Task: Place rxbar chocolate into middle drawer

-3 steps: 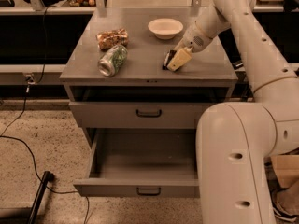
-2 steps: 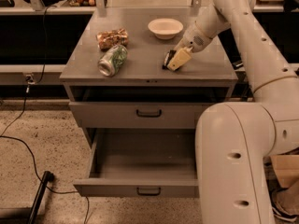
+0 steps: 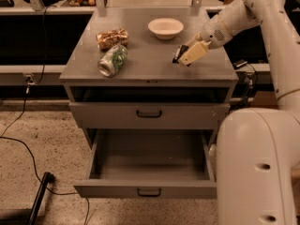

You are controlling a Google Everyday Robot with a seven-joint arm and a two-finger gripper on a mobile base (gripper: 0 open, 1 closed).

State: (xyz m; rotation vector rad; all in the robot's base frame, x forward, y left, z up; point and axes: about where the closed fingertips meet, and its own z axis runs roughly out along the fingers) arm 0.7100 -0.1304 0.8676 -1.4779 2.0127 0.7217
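The gripper (image 3: 187, 56), fingers closed on the rxbar chocolate (image 3: 177, 55) above the tabletop (image 3: 140, 69), was at the transport step; descent into the open middle drawer (image 3: 150, 163) was judged next.

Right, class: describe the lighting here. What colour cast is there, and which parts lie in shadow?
Camera view: warm, yellowish cast throughout; the slot beneath the cabinet top is darkest; the open middle drawer is dim inside; the gripper hangs low over the top's right side, well lit.
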